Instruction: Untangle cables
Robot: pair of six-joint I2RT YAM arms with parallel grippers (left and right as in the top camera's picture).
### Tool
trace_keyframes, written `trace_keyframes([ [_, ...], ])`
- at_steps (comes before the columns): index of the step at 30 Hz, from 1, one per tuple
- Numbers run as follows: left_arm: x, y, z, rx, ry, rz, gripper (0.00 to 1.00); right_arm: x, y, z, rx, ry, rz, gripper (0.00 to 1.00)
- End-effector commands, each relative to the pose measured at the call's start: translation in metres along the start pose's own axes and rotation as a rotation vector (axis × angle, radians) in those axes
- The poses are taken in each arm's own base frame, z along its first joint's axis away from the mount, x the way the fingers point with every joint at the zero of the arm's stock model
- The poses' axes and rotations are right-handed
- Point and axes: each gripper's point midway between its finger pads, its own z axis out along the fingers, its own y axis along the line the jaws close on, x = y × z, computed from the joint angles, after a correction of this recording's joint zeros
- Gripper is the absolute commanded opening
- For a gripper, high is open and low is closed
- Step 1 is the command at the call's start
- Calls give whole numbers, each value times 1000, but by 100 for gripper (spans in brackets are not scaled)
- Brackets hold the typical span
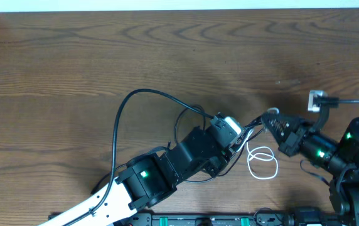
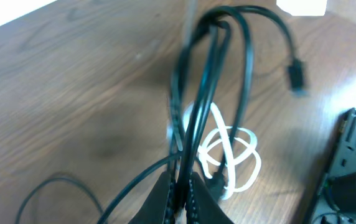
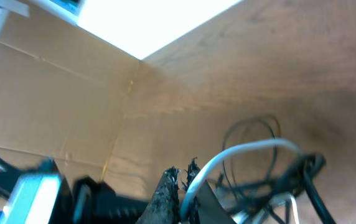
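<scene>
Thin black cables (image 1: 250,124) and a white cable (image 1: 262,162) are tangled at the table's centre-right. My left gripper (image 1: 238,139) is shut on a bundle of black cables (image 2: 198,118), which rise taut in the left wrist view, with white loops (image 2: 231,155) lying on the wood behind them. My right gripper (image 1: 271,123) is shut on the white cable (image 3: 246,153), which arcs from its jaws toward the black tangle (image 3: 290,177). The two grippers are close together, pulling the strands between them.
The right arm's white wrist camera is at the right. A thick black arm cable (image 1: 143,100) loops over the table's middle. A cardboard wall (image 3: 53,93) shows in the right wrist view. The right arm's base (image 1: 355,169) stands at the lower right.
</scene>
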Motion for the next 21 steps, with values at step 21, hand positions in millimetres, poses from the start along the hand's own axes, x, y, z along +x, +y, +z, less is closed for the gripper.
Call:
trace_keyframes([
  [21, -16, -51, -12, 293, -65, 150, 7, 23, -81, 85, 280, 200, -14, 22],
])
